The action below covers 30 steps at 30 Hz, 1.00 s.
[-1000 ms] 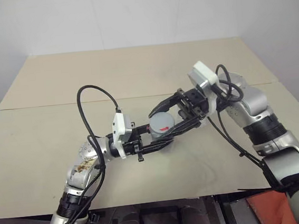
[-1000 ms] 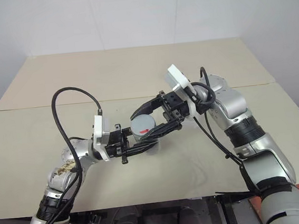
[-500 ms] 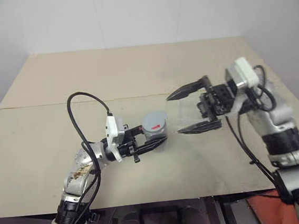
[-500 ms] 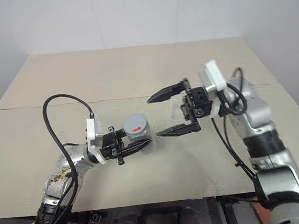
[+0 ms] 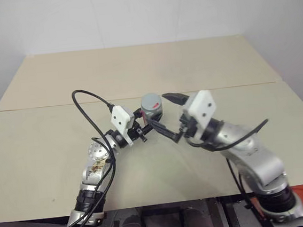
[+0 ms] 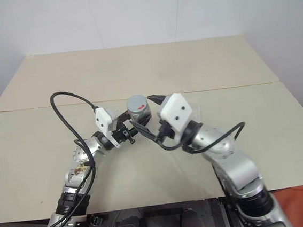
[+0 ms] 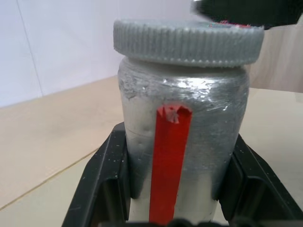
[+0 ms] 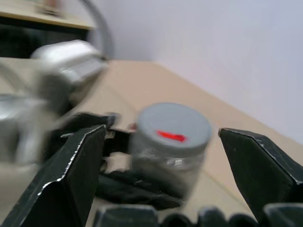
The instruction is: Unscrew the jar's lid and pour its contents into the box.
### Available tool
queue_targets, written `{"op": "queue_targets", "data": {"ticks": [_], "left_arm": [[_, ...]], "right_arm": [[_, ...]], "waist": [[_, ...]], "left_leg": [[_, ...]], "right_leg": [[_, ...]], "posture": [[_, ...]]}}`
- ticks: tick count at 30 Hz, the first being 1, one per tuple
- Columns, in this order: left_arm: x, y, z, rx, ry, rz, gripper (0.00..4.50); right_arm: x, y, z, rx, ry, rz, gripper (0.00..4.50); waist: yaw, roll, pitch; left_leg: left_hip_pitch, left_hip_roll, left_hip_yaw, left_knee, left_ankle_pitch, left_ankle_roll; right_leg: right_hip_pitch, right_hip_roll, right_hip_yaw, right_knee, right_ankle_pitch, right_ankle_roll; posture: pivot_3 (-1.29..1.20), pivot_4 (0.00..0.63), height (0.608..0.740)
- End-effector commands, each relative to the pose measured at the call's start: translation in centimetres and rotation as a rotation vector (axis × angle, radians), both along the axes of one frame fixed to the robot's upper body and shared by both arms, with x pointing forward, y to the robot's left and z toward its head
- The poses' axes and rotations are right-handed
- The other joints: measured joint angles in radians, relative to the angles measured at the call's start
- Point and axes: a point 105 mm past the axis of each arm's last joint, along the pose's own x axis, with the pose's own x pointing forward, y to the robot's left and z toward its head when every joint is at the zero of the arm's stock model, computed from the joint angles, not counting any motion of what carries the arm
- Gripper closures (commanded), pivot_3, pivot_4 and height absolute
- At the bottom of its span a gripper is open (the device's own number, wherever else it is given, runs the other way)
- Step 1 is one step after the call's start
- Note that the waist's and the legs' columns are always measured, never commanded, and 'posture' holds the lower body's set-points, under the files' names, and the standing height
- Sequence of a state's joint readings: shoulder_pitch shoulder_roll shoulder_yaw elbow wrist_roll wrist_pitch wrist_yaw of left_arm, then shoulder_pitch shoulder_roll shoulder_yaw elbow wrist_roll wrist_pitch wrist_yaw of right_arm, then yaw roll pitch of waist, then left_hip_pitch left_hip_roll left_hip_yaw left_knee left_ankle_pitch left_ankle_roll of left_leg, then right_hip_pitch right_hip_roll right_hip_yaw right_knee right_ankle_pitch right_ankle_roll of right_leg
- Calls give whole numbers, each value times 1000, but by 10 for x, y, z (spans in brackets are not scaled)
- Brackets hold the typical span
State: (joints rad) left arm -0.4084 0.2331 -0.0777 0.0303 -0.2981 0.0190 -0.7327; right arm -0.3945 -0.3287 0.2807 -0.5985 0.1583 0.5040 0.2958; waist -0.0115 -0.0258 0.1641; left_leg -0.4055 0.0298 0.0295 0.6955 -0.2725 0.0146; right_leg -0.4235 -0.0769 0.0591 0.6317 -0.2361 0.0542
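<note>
Above the near half of the tan table (image 5: 47,145), close to the seam that crosses it from side to side, your left gripper (image 5: 151,125) holds the jar (image 5: 152,111) upright and clear of the surface. Its two black fingers (image 7: 102,182) press against the jar's silvery sides, one on each side, with the red stripe (image 7: 168,161) facing the wrist between them. The lid (image 7: 187,41) sits on the jar, grey with a ribbed rim and a small red mark (image 8: 171,136) on top. You will find no readable writing or brand on the jar or lid; the red stripe and the red mark are the only markings.

Your right gripper (image 8: 161,156) is just beside the jar on its right side, pointing at it. Its fingers (image 8: 78,161) are spread wide, one on either side of the jar, and the right wrist view shows gaps between them and the jar. One dark fingertip reaches over the lid's edge in the left wrist view; you cannot tell if it touches.

Beyond the jar, the far table panel (image 5: 136,66) is bare, light tan board. A plain white wall (image 5: 142,12) rises behind the table.
</note>
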Motion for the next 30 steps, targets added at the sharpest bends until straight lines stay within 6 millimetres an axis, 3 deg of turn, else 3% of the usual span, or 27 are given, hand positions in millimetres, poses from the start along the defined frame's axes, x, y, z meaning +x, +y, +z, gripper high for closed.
{"op": "queue_targets", "data": {"ticks": [1, 11, 23, 26, 29, 30], "left_arm": [[-1, 2, 11, -11, -58, 5, 2543], [-4, -1, 11, -10, -69, 7, 2543], [-9, -1, 10, -25, -60, 5, 2543], [-9, -2, 10, -23, -62, 4, 2543], [-9, -2, 11, -28, -63, -1, 2543], [-10, -2, 12, -30, -65, -4, 2543]], "right_arm": [[1, 0, 19, 70, -70, -76, 43], [3, 12, 12, 54, -12, -16, 43], [8, 11, 14, 102, 40, -12, 43], [9, 11, 12, 102, 56, -6, 599], [9, 11, 10, 95, 70, -5, 1605], [9, 12, 9, 88, 71, -5, 1708]], "waist": [[1, 0, 0], [-1, 0, 0], [-2, 0, 0], [-2, 0, 0], [-2, 0, 0], [-2, 0, 0]], "left_leg": [[0, 0, 0, 0, 0, 0], [0, 0, 1, 0, 0, 0], [1, 0, 0, 0, 0, 0], [0, 0, 0, 0, 0, 0], [1, 0, 0, 0, 0, 0], [1, 0, 0, 0, 0, 0]], "right_leg": [[0, 0, 0, 0, 0, 0], [1, 0, 0, -1, 0, 0], [1, 0, 0, 0, 0, 0], [1, 0, -1, 0, 0, 0], [1, 0, 0, 0, 0, 0], [1, 0, 0, 0, 0, 0]], "posture": [[0, 150, 740], [0, 150, 740], [0, 150, 740], [0, 150, 740], [0, 150, 740], [0, 150, 740]]}}
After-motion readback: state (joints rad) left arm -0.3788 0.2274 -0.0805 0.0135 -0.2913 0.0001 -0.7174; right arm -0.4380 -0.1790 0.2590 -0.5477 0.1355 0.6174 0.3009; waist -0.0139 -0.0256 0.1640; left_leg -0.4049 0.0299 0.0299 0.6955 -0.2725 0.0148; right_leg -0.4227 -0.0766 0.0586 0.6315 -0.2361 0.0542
